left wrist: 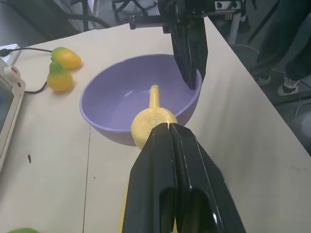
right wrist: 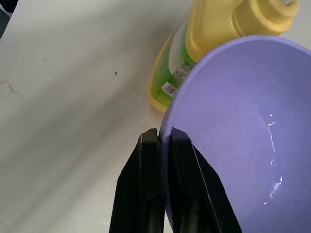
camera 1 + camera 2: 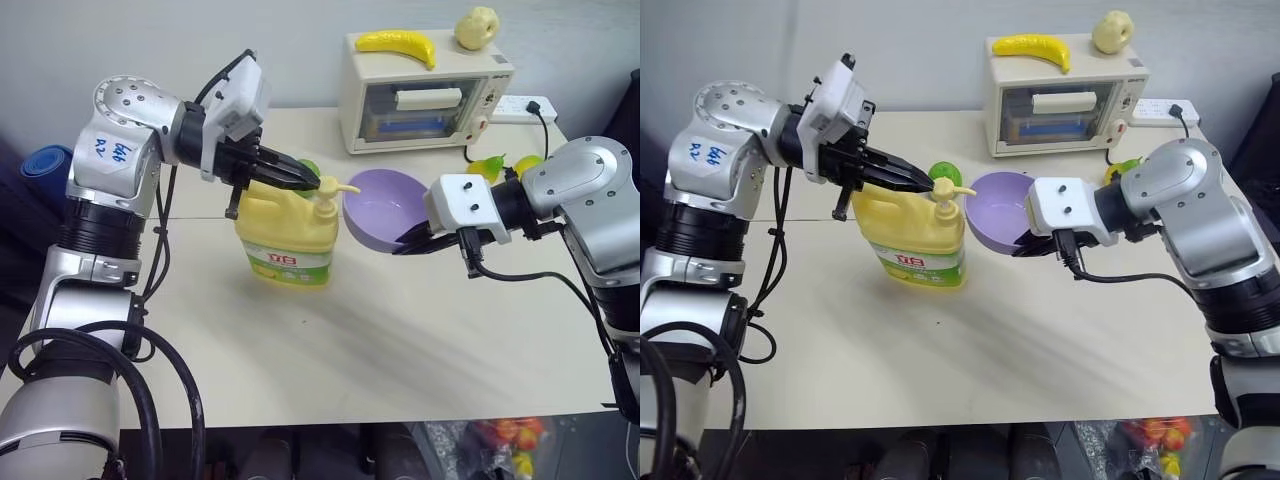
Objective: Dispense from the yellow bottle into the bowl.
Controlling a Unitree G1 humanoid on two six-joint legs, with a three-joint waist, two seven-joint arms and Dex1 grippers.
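The yellow bottle (image 3: 285, 238) stands upright on the table, its pump nozzle (image 3: 332, 190) pointing over the bowl (image 3: 383, 205). My left gripper (image 3: 312, 182) is shut, and its fingertips (image 1: 167, 130) rest on top of the pump head (image 1: 148, 125). The lavender bowl (image 2: 238, 121) is lifted and tilted toward the bottle. My right gripper (image 2: 163, 133) is shut on its rim, one finger inside and one outside. A thin clear streak glistens inside the bowl.
A cream mini oven (image 3: 425, 95) stands at the back right with a banana (image 3: 395, 43) and a pale fruit (image 3: 477, 27) on top. Small yellow-green fruits (image 3: 505, 165) lie behind my right arm. A power strip (image 3: 525, 105) lies beside the oven.
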